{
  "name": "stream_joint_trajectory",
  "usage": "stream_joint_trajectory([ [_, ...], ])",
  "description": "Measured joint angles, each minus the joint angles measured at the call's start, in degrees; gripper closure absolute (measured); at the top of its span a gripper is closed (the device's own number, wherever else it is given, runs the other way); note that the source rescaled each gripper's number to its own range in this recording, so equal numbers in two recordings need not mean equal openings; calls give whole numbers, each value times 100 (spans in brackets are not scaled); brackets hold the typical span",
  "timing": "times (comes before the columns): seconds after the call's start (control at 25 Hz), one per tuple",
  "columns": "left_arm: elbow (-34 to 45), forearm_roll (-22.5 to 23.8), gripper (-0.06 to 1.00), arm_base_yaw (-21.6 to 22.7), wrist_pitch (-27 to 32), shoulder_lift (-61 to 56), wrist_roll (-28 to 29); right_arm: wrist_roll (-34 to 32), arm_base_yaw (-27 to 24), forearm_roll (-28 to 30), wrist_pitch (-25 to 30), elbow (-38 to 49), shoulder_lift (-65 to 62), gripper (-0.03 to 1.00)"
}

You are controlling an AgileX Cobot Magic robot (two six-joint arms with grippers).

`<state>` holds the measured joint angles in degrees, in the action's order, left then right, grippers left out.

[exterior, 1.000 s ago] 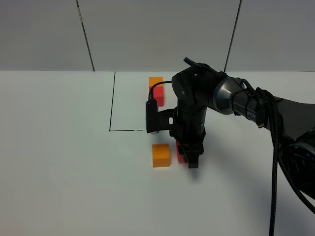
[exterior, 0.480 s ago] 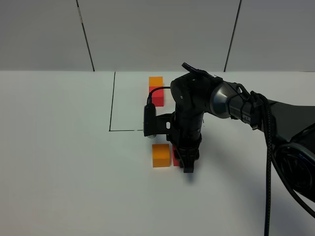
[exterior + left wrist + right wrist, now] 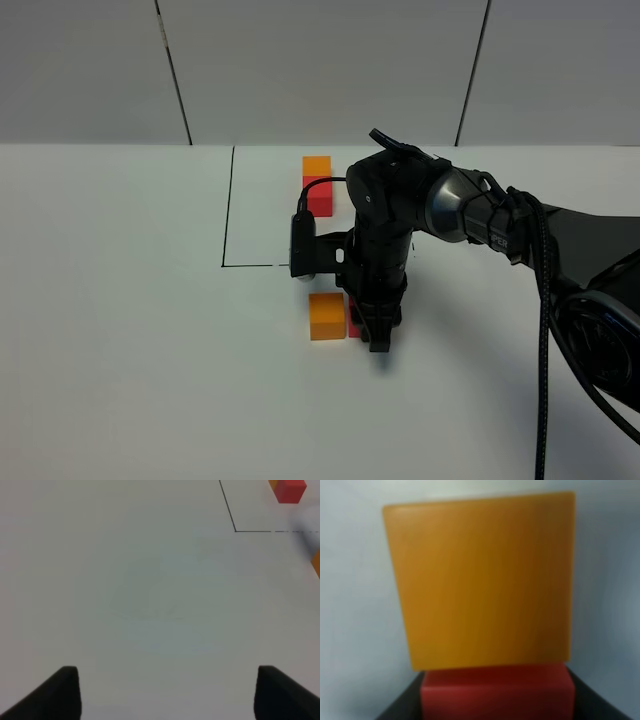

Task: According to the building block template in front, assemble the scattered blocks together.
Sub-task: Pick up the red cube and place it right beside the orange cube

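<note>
Joining step: right hand [image 3: 377,337] clenched on red cube [image 3: 495,695], butted against orange cube [image 3: 327,316] on counter [image 3: 150,350], near template [image 3: 318,185]. Next: release cleanly, lift away without nudging pair. Left hand [image 3: 167,692] released, empty.

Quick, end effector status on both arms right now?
Left end effector: open, holding nothing.
Right end effector: closed on the red cube, right beside the orange cube.

Orange cube [image 3: 327,316], red cube [image 3: 495,692], plain white table [image 3: 120,350]
</note>
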<state>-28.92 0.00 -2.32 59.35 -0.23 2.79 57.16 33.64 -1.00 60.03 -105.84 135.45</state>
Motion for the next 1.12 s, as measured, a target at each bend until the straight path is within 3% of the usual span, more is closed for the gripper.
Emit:
stream_joint_trajectory([
  [1.12,0,0,38,0,0,0,0,16,0,-263,-20,-2,0,97],
])
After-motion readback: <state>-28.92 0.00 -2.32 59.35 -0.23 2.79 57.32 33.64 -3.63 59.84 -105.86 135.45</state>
